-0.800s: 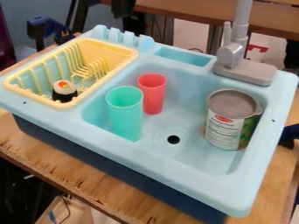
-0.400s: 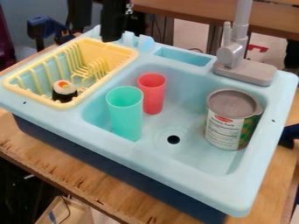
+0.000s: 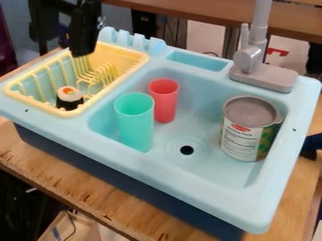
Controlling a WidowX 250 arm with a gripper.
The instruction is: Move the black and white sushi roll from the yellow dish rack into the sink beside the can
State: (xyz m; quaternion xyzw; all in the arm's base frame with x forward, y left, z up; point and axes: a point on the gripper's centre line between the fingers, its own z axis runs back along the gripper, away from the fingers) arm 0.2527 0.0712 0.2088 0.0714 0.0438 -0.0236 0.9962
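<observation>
The black gripper (image 3: 83, 44) hangs over the back edge of the yellow dish rack (image 3: 140, 60) at the upper left, above and behind the sushi roll. The sushi roll (image 3: 69, 98) sits upright in the rack's front corner, apart from the gripper. In the basin of the light blue sink (image 3: 207, 178), a green cup (image 3: 134, 123) stands in front of and left of a red cup (image 3: 164, 101). A large can (image 3: 244, 136) with a grey top stands at the basin's right side.
A grey faucet (image 3: 259, 66) rises from the sink's back right corner, with a small recessed tray (image 3: 198, 61) to its left. Light blue upright tabs (image 3: 133, 41) line the back edge behind the rack. The sink rests on a wooden table (image 3: 82, 188).
The gripper has come into view from the top, lowered, then shifted left over the back of the rack. The cups, can and sushi roll have stayed where they were.
</observation>
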